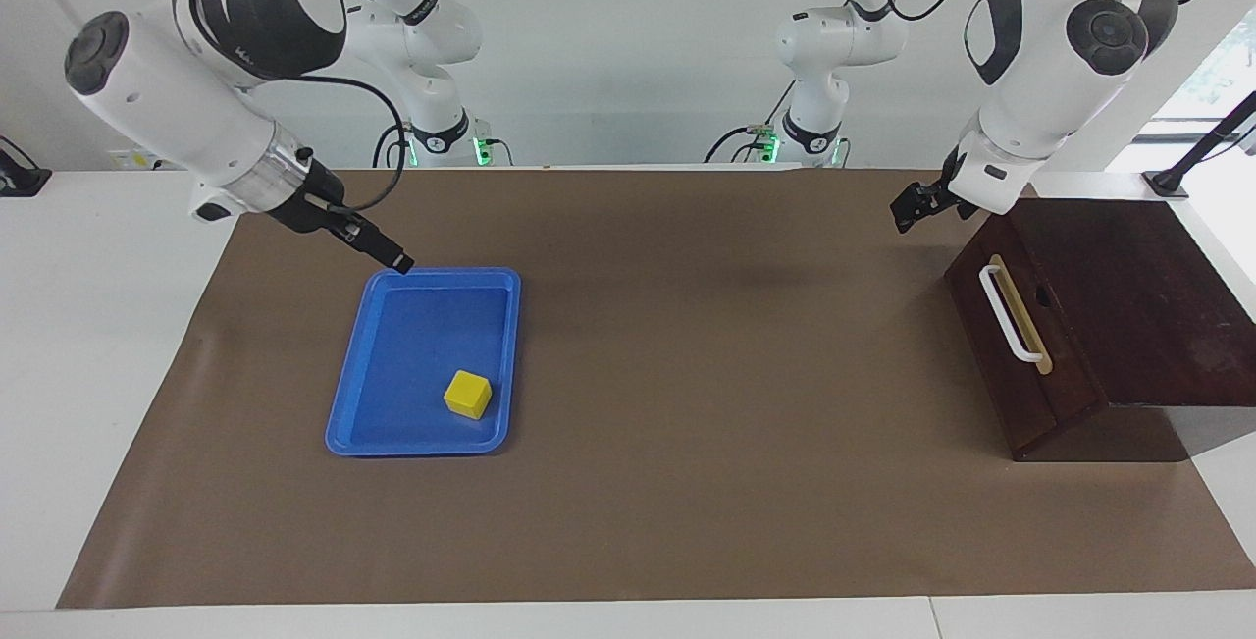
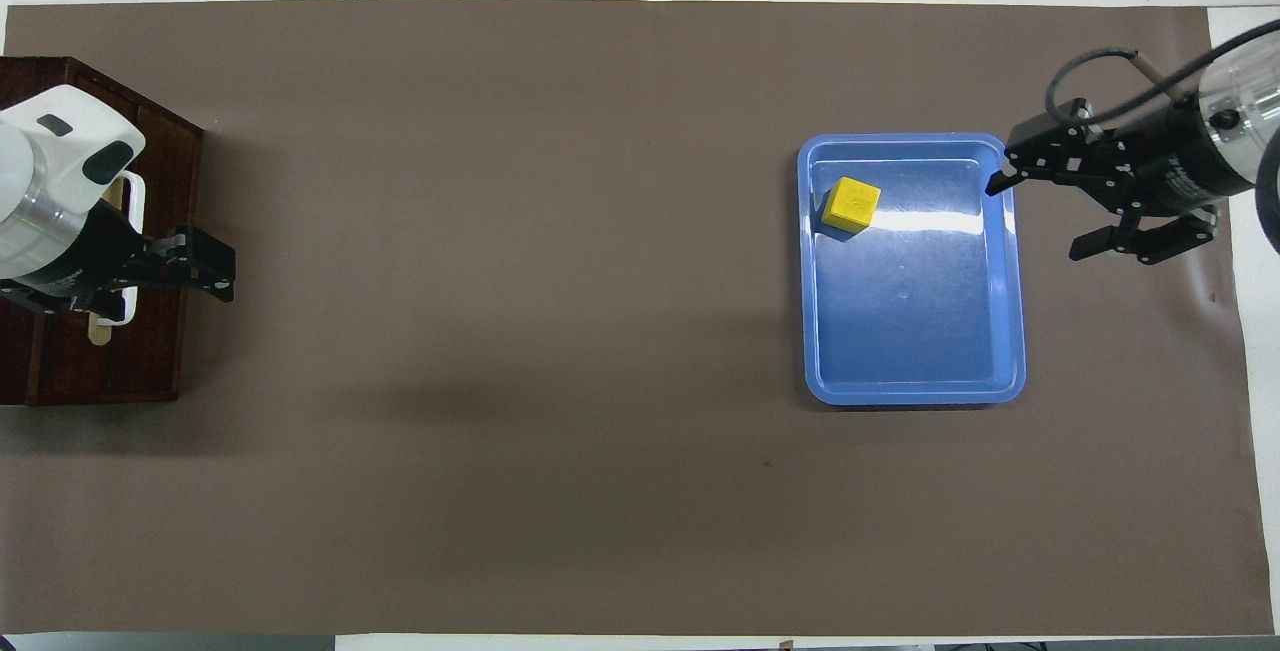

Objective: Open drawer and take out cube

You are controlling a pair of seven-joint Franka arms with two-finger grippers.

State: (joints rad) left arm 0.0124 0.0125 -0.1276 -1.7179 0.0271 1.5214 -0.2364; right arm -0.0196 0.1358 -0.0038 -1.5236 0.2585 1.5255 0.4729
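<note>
Overhead view: you see the glossy yellow cube (image 2: pixel 851 204) in the blue tray (image 2: pixel 1008 291), right gripper (image 2: pixel 1040 216) spread empty, left gripper (image 2: pixel 205 266) empty, its spread unclear, over the shut drawer (image 2: pixel 160 351).

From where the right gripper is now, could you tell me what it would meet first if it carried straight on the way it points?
Most likely the blue tray: the right gripper slants down over the rim nearest the robots. Its height above the rim is unclear.
</note>
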